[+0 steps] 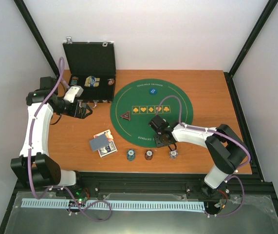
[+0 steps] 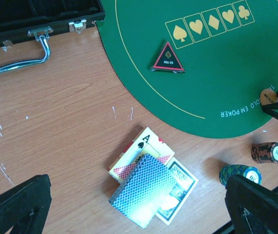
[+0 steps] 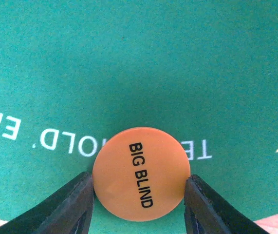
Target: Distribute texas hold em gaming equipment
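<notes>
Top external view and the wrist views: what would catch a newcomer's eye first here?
The round green poker mat fills the middle of the wooden table, and an open black case stands at the back left. Up close, an orange disc marked BIG BLIND lies on the mat between the fingers of the right claw.

I read BIG BLIND in black on the orange disc (image 3: 141, 173). The green mat (image 2: 216, 73) carries white lettering along its rim: from my left wrist I make out "EM POKER", from my right "OLD'" and "EM". Its yellow row of suit signs (image 2: 209, 22) runs spade, heart, diamond, heart, club. The triangular token (image 2: 167, 59) says ALL IN. One brown chip (image 2: 268, 152) bears 100. A face-up card (image 2: 146, 143) shows A over a spade.
</notes>
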Available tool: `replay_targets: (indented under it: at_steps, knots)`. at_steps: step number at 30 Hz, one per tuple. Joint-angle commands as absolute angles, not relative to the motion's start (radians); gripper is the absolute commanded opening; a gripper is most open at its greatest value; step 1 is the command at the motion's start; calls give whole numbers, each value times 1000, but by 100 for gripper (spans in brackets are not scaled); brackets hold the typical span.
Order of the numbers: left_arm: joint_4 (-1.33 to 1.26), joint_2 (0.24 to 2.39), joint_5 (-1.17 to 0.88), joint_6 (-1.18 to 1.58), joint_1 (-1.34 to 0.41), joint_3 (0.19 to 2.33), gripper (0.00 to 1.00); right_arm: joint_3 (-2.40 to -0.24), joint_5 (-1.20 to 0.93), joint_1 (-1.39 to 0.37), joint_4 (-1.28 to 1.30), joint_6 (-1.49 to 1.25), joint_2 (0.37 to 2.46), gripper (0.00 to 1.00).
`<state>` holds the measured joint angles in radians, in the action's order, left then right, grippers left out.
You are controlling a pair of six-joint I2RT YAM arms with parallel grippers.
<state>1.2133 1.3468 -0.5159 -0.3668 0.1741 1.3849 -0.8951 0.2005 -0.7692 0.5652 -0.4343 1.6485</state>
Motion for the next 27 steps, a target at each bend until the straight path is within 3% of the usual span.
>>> replay_targets:
  at_steps: [1, 18, 27]
  knots:
    - [1199, 1355, -511, -351, 181, 1380, 100, -902, 213, -734, 558, -432, 1661, 50]
    - [1154, 1333, -531, -305, 180, 1392, 100, -1012, 270, -622, 612, -388, 1678, 49]
    - [1165, 1328, -517, -315, 180, 1408, 100, -1141, 277, -868, 726, -440, 1536, 72]
